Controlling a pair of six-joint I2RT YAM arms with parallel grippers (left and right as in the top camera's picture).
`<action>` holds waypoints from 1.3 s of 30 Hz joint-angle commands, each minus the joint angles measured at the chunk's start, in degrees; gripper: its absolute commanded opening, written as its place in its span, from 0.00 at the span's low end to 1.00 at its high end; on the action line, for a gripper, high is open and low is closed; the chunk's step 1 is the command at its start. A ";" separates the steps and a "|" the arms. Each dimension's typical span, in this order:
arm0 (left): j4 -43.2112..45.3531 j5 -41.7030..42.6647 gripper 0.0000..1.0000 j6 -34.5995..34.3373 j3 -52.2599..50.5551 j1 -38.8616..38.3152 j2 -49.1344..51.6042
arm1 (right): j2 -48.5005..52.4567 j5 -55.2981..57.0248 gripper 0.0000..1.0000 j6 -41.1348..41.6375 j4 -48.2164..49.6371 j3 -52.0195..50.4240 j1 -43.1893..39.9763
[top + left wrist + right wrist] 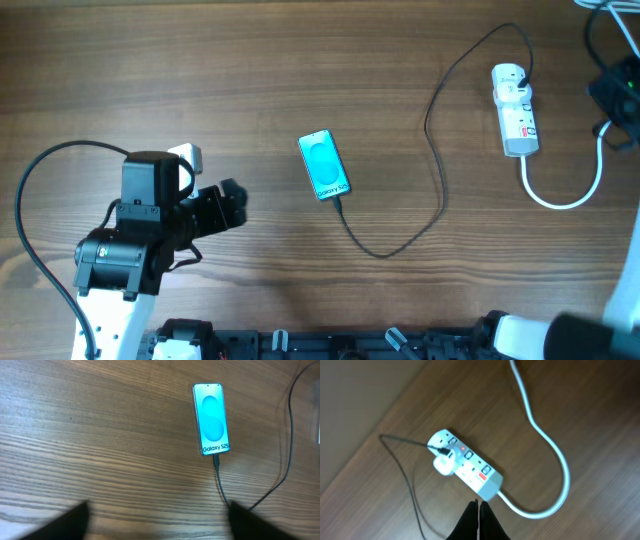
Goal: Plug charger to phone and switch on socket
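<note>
Our right fingers [469,522] are pressed together into one narrow tip and hold nothing. They hang above the brown wood-grain counter [200,80], apart from the socket. The socket, a white elongated plastic power strip with small red markings [466,463], lies at 12 o'clock from them. Its body runs from 10 o'clock to 4 o'clock in the right wrist view. A white plug [444,465] sits in it near the 10 o'clock end, and the long thin black charger cable [441,195] leaves there toward 9 o'clock. The thick white cord [562,460] leaves the 4 o'clock end.

We judge the plugging as done. In the left wrist view the cable enters the 6 o'clock edge of the phone, a small rectangular smartphone with a cyan-blue screen and silver edges [212,419].

So the step in hand is drawing the right arm back. A closed tip is good for the switch, and if that still needed a press we would go down with it as it is. We would aim at the one rocker in the row of small dark switches [468,454] that stands beside the plug. We would press straight down, because the strip lies loose and a slanted push may slide it. A red dot shows near that rocker; we cannot tell if it is a lamp.

Our left fingers [65,522] are spread wide and empty, at 6 o'clock of the phone and well apart from it. They can wait there.
</note>
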 commanded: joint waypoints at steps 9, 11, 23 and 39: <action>0.15 -0.55 1.00 0.15 -0.04 0.26 0.02 | -35.34 -6.78 1.00 -1.14 -16.85 0.42 0.24; 0.17 -0.55 1.00 0.15 -0.04 0.26 0.02 | -37.81 -12.74 1.00 -1.16 -21.77 0.42 0.24; 0.15 -0.55 1.00 0.15 -0.04 0.26 0.02 | -38.14 -12.68 1.00 -1.14 -25.44 0.39 0.24; 0.15 -0.55 1.00 0.13 -0.04 0.26 0.02 | -71.78 -8.41 1.00 -4.68 -29.81 -0.04 17.51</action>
